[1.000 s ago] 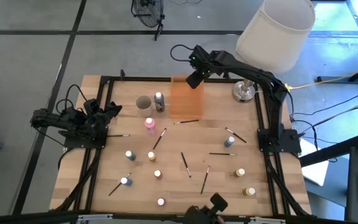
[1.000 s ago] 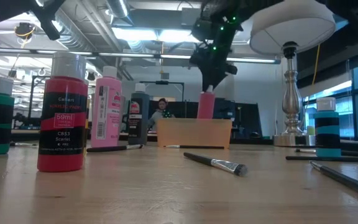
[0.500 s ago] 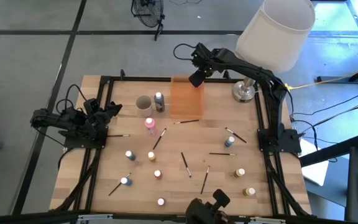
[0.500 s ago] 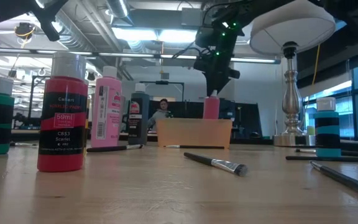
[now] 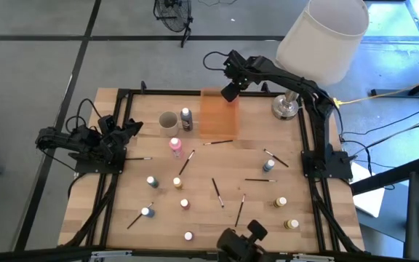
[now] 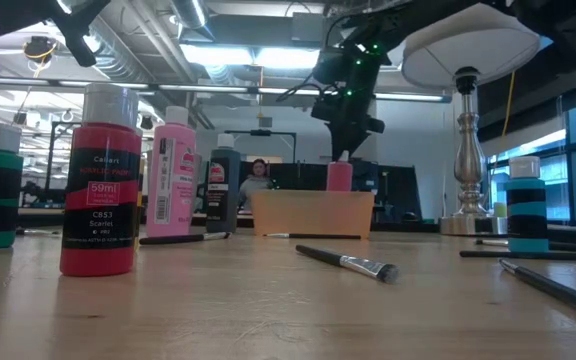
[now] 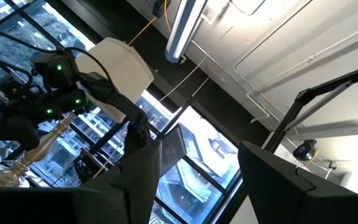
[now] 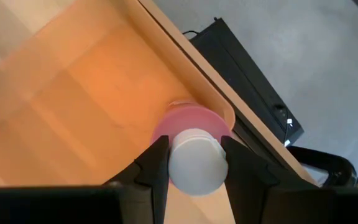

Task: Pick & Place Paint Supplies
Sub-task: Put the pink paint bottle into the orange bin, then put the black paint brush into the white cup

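The wooden bench (image 5: 122, 196) fills the middle of the high view, with a lamp, its white shade (image 5: 322, 38) at about one o'clock. At twelve o'clock sits the translucent orange tray (image 5: 217, 120). The right arm reaches over the tray's far corner, and the right gripper (image 8: 193, 163) is closed on the white cap of a pink squeeze bottle (image 8: 191, 124), which stands upright inside the tray by its rim; the low view shows the bottle's top above the tray wall. The left gripper (image 5: 126, 135) waits at nine o'clock near the bench edge, its fingers (image 7: 135, 180) spread fairly wide with nothing between them.

Just left of the tray stand a dark squeeze bottle (image 5: 186, 119) and a round grey cup (image 5: 168, 123); a second pink squeeze bottle (image 5: 174, 146) stands closer to the centre. Thin paintbrushes (image 5: 216, 192) lie scattered across the middle. Tiny white-capped paint pots (image 5: 185, 204) dot the bench from five to seven o'clock, well apart.
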Tool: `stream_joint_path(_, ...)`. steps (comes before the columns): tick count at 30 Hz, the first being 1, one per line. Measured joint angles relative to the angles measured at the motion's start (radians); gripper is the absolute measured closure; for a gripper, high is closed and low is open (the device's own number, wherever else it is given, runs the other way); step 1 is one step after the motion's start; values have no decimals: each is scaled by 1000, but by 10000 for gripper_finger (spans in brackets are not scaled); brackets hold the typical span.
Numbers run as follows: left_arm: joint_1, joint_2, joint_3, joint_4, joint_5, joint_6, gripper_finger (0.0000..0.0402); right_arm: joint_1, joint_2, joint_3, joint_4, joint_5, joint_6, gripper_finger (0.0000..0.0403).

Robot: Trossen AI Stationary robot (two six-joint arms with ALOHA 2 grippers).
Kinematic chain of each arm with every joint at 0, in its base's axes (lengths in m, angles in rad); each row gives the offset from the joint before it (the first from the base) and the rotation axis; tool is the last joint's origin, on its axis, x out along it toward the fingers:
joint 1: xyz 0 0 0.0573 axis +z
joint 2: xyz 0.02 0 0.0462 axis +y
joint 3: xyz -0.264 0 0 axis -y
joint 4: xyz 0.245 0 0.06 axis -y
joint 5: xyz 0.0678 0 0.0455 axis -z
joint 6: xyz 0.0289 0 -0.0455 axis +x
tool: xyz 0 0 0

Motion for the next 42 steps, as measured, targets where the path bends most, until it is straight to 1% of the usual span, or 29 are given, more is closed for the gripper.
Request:
stream_joint_path(12,0,0,0,0,1,0,192,1,8,-1,15,-10,-45,282)
stream_joint_path(15,0,0,0,0,1,0,192,2,9,-2,15,-9,-24,281)
stream_joint_path(17,0,0,0,0,1,0,192,2,9,-2,18,-9,-6,261)
stream_joint_path(20,0,0,0,0,2,0,192,5,12,-4,27,-14,1,214)
stream_joint_path(22,0,0,0,0,2,0,192,9,13,-4,35,-9,0,190)
stream_joint_path(26,0,0,0,0,2,0,192,17,19,26,14,-15,1,162)
stream_joint_path(30,0,0,0,-3,5,0,192,31,19,84,-11,7,0,150)
stream_joint_path(37,0,0,0,-3,20,1,192,54,18,178,-70,60,-11,147)
stream_joint_path(42,0,0,0,-3,20,1,192,77,16,261,-140,131,-3,147)
